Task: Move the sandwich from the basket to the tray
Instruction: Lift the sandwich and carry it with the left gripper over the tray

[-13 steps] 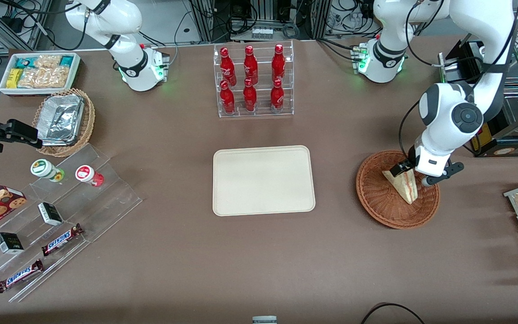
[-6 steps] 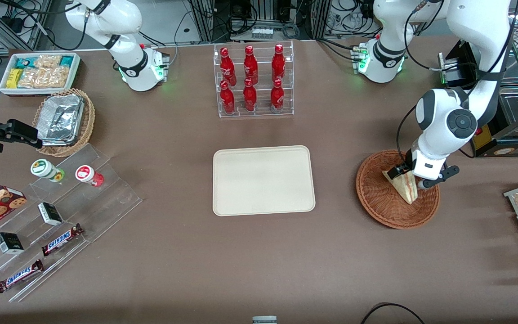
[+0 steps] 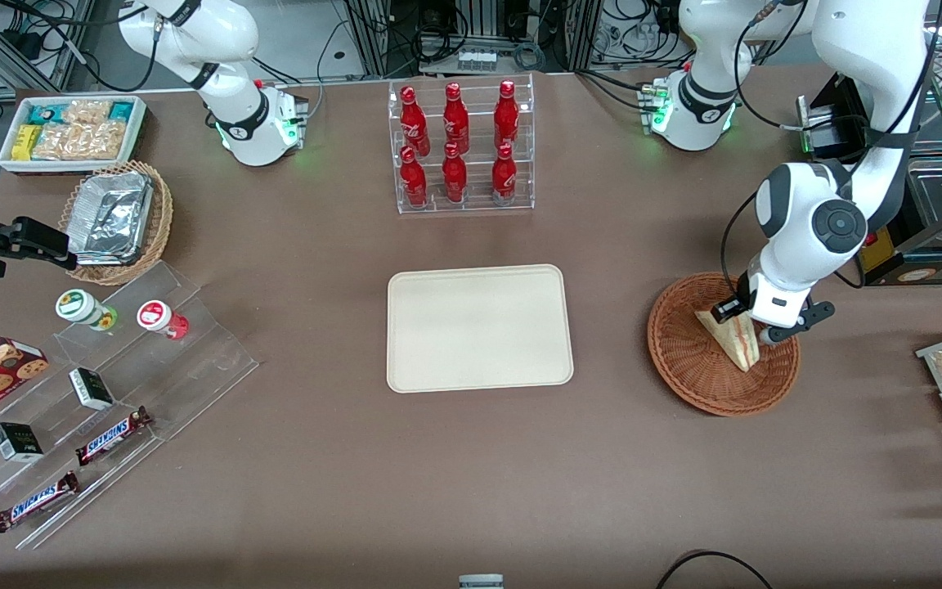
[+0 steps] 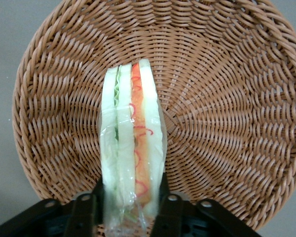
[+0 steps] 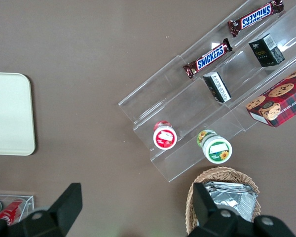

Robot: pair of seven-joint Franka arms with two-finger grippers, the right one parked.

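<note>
The gripper (image 3: 742, 321) is down in the basket (image 3: 688, 360), its fingers (image 4: 86, 212) clamped on either side of the wrapped sandwich (image 3: 734, 339). The sandwich stands on edge, filling layers showing; whether it rests on the wicker or is just lifted is hard to tell. The tray (image 3: 479, 327) lies bare on the table (image 3: 471, 474), well apart, between the two arms.

Bright even overhead light, soft shadows, sharp focus, little glare
</note>
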